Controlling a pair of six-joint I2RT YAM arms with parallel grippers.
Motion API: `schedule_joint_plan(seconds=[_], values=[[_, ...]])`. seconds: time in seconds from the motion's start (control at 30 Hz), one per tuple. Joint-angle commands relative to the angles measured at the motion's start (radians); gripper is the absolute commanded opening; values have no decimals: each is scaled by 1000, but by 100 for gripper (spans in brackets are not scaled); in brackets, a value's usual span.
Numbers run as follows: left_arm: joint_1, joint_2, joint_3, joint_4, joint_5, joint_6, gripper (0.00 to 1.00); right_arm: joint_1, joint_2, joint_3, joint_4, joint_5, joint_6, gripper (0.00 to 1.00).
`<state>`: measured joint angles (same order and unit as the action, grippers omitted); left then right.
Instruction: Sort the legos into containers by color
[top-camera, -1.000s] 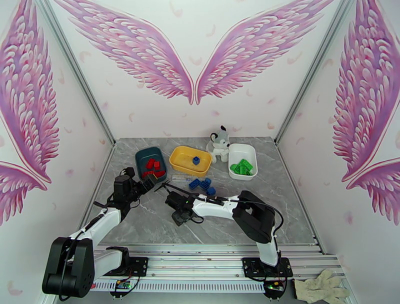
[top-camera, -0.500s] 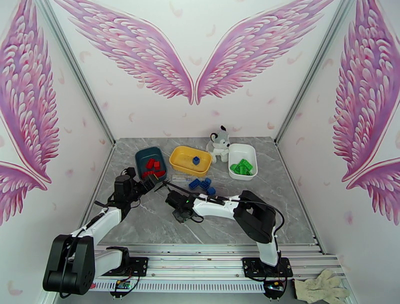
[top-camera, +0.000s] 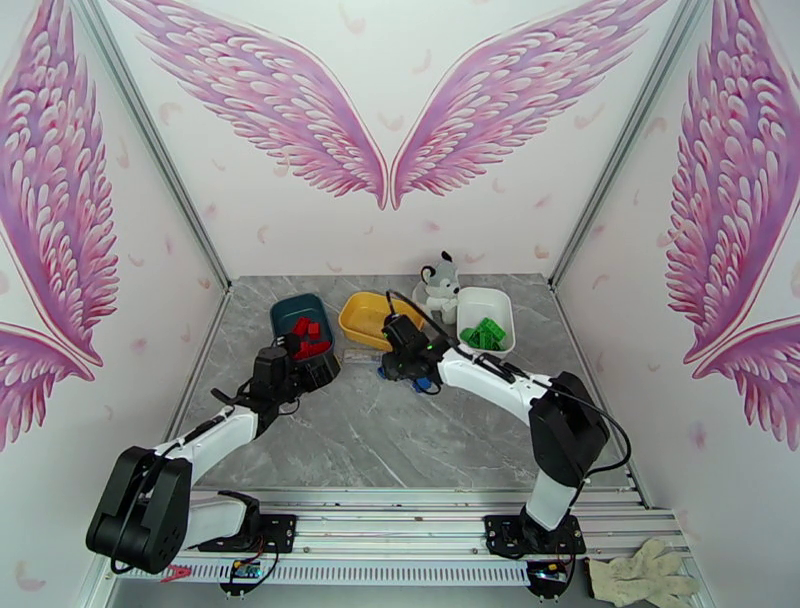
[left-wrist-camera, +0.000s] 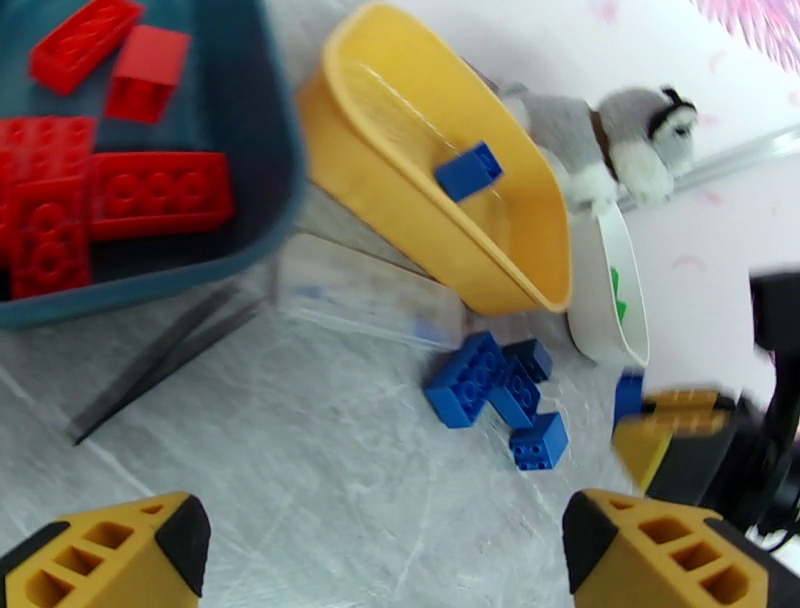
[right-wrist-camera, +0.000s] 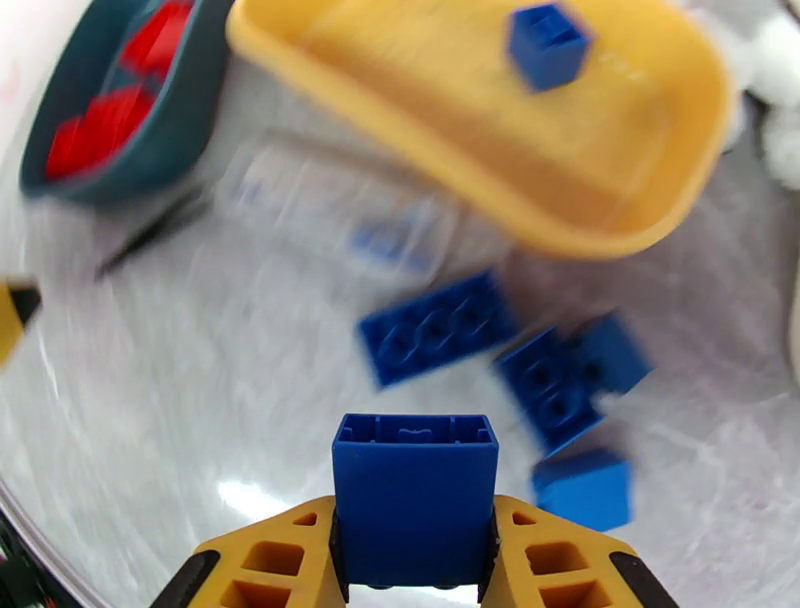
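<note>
Since a second ago the right end effector (right-wrist-camera: 415, 540) has swung from the middle of the table toward 12 o'clock. It is now clamped on a blue brick (right-wrist-camera: 415, 470) above the loose blue bricks (right-wrist-camera: 440, 325), perhaps four through the blur, at 6 o'clock from the yellow tub (right-wrist-camera: 560, 235). A lone blue brick (right-wrist-camera: 545, 42) sits inside that tub. The left end effector (left-wrist-camera: 385, 545) hangs with its fingers wide apart near the teal tub (left-wrist-camera: 280, 150) of red bricks (left-wrist-camera: 150, 190). Green bricks (top-camera: 483, 333) lie in the white tub (top-camera: 497, 296).
</note>
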<state>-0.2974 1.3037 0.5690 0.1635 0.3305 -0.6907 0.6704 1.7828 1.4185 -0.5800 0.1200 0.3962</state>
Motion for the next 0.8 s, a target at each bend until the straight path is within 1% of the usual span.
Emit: schedule_joint_plan(seconds=[0.0, 0.13, 0.2, 0.33, 0.4, 0.47, 0.57, 0.77], values=[[-46, 34, 50, -33, -30, 53, 99, -37, 66, 135, 3, 1, 20, 31], [-78, 68, 68, -35, -37, 62, 99, -68, 179, 298, -39, 29, 16, 35], [-83, 78, 73, -33, -34, 62, 99, -77, 236, 378, -67, 39, 12, 39], [-86, 77, 76, -37, -34, 66, 99, -87, 319, 512, -124, 49, -1, 55], [-86, 71, 76, -42, -37, 66, 99, -89, 325, 535, -133, 60, -7, 63], [-86, 65, 76, -45, -40, 68, 99, -89, 310, 530, -135, 64, -14, 68], [-86, 59, 73, -48, -44, 69, 99, -89, 251, 468, -125, 53, -20, 70], [-85, 33, 69, -56, -54, 68, 99, -89, 42, 136, -27, 37, -40, 81]])
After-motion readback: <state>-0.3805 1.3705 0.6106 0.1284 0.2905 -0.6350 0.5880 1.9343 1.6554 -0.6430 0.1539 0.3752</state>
